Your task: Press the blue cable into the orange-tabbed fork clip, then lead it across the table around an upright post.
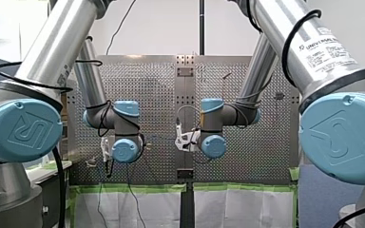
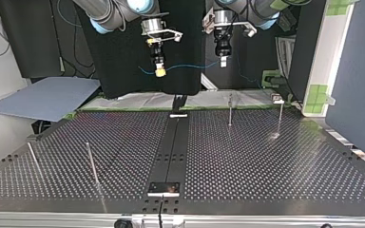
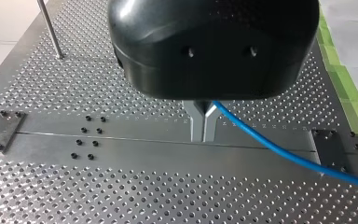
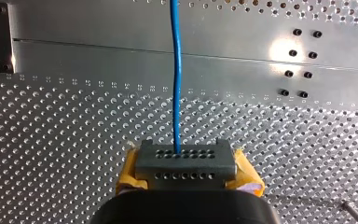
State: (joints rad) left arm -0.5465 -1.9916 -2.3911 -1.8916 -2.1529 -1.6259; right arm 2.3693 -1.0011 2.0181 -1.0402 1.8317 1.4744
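Observation:
The blue cable (image 2: 190, 66) hangs in a shallow arc between my two grippers, high above the perforated table (image 2: 247, 156). My left gripper (image 3: 203, 137) has its metal fingers shut on the cable (image 3: 284, 151), which trails off to one side over the centre rail. My right gripper (image 4: 185, 161), with yellow pads, is shut on the cable (image 4: 175, 70), which runs straight ahead of it. In the top view my right gripper (image 2: 159, 71) hangs at the left and my left gripper (image 2: 223, 61) at the right. No orange-tabbed clip shows clearly.
Thin upright posts stand on the table: two at the top view's far right (image 2: 230, 110) (image 2: 280, 118) and two at its near left (image 2: 91, 164) (image 2: 33, 159). A dark centre rail (image 2: 173, 147) runs across the table. Green tape (image 3: 342, 79) edges it.

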